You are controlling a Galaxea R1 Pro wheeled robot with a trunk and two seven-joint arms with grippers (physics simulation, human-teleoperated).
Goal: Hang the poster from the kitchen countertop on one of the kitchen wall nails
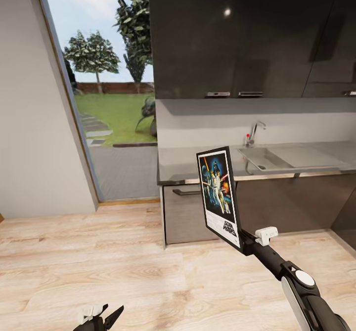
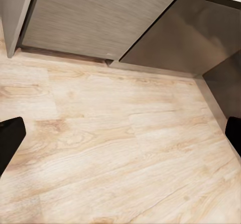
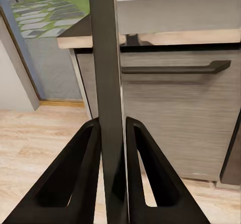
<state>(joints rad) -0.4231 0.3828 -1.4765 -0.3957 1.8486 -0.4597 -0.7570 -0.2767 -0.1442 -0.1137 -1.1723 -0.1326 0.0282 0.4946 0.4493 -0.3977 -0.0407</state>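
Note:
The poster (image 1: 219,195), a portrait Star Wars print in a thin black frame, is held upright in the air in front of the kitchen countertop (image 1: 198,165). My right gripper (image 1: 245,242) is shut on the poster's lower corner. In the right wrist view the poster (image 3: 106,73) shows edge-on as a dark strip pinched between the two black fingers (image 3: 80,174). My left gripper (image 1: 101,316) hangs low over the wood floor with its fingers spread open; in the left wrist view its fingertips (image 2: 10,138) sit at the frame's sides. I see no wall nail.
A sink (image 1: 269,158) with a tap (image 1: 254,132) is set in the countertop, above dark cabinet fronts (image 1: 190,217) with a handle (image 3: 175,68). Dark upper cabinets (image 1: 237,34) hang above. A tall window (image 1: 106,83) and a pale wall (image 1: 29,123) stand to the left.

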